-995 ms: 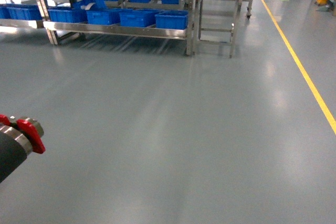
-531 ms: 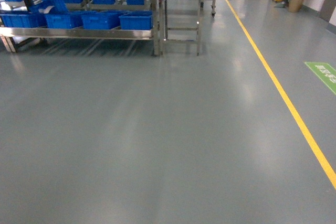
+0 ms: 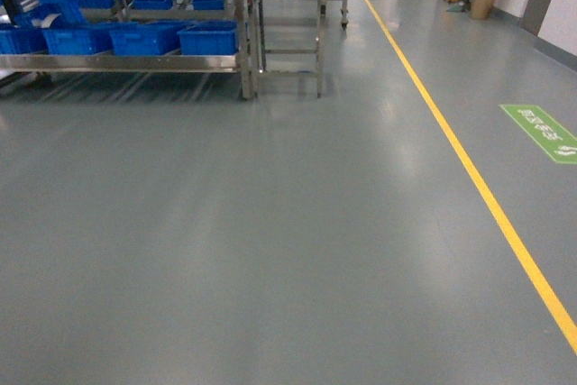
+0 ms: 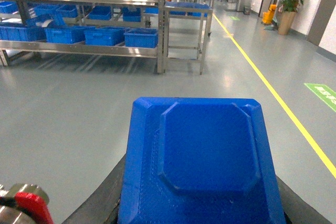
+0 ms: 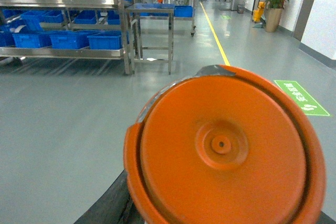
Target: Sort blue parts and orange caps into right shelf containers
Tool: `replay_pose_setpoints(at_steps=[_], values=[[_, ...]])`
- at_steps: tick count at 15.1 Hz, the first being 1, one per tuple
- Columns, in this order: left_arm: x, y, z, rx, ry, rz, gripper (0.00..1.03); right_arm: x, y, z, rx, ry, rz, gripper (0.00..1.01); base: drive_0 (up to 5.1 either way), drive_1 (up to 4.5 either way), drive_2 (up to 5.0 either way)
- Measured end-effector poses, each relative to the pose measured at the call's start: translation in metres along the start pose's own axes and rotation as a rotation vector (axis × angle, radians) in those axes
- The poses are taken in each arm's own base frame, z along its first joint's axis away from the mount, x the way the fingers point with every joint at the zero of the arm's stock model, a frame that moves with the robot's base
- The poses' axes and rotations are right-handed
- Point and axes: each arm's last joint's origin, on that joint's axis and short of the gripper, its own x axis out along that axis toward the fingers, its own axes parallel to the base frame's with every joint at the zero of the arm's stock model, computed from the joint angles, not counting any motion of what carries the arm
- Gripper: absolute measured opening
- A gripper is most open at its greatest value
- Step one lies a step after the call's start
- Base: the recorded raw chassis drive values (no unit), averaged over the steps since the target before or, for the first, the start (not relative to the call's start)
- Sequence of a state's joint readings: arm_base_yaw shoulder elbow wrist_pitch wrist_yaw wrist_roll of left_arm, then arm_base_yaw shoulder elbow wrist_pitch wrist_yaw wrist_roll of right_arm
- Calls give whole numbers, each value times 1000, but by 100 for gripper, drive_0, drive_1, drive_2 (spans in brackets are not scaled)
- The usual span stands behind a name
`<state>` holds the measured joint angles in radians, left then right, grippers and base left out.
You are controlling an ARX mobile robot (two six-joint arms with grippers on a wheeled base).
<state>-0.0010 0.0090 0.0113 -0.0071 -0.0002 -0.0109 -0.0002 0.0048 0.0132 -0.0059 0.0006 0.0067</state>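
You carry a blue part [image 4: 202, 163] at the left wrist and an orange cap [image 5: 223, 150] at the right; each pair of jaws is closed on what it holds. Steer steadily toward the blue crates [image 3: 144, 38] on the steel shelf [image 3: 117, 62] ahead-left, braking gently.

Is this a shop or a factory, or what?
Probably a factory or warehouse floor: steel shelving loaded with blue crates, a smooth grey floor with a painted yellow lane line, and a green floor sign.
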Motion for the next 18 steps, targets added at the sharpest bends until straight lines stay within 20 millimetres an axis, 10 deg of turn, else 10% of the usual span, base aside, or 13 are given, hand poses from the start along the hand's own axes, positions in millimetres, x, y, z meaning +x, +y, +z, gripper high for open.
replay_pose_setpoints(at_steps=[18], values=[[0,0,0,0,0,0,42,0,0,0,0,1,1,43,1,433,-431]])
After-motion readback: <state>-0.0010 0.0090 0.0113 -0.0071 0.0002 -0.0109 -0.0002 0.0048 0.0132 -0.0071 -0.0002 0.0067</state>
